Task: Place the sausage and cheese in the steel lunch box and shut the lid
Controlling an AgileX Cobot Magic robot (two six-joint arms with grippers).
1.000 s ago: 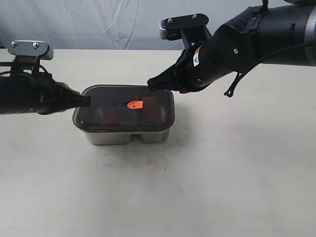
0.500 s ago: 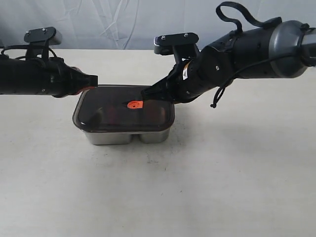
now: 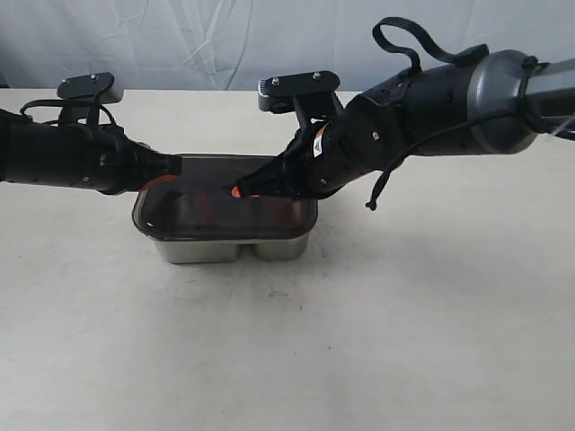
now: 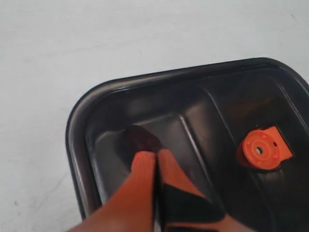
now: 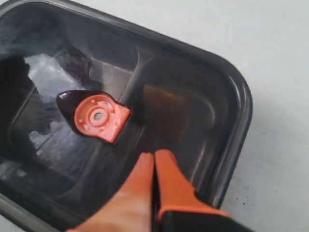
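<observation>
Sitting on the table (image 3: pixel 404 314): the steel lunch box (image 3: pixel 234 247), shiny, with two rounded parts showing at its front.
Lid (image 3: pixel 269 215): dark and see-through. It lies flat on top of the box and covers all of it.
Orange tab (image 5: pixel 100 117): in the middle of the lid, right over the wall that splits the box in two.
Sausage (image 3: pixel 203 208): a dim red shape under the lid, in the left part of the box as the outside camera sees it. It is hard to see well.
Cheese (image 5: pixel 164 108): a dull brown-yellow patch under the lid, on the other side of the wall from the red shape. It is too dim to make out its shape.
Left gripper (image 3: pixel 172 165): its two orange fingers (image 4: pixel 142 169) are pressed together with nothing between them. The tip is at the lid near the back left corner. I cannot tell if it touches.
Right gripper (image 3: pixel 241 189): its fingers (image 5: pixel 169 174) are pressed together, holding nothing. The tip is low over the lid, just beside the orange tab.
</observation>
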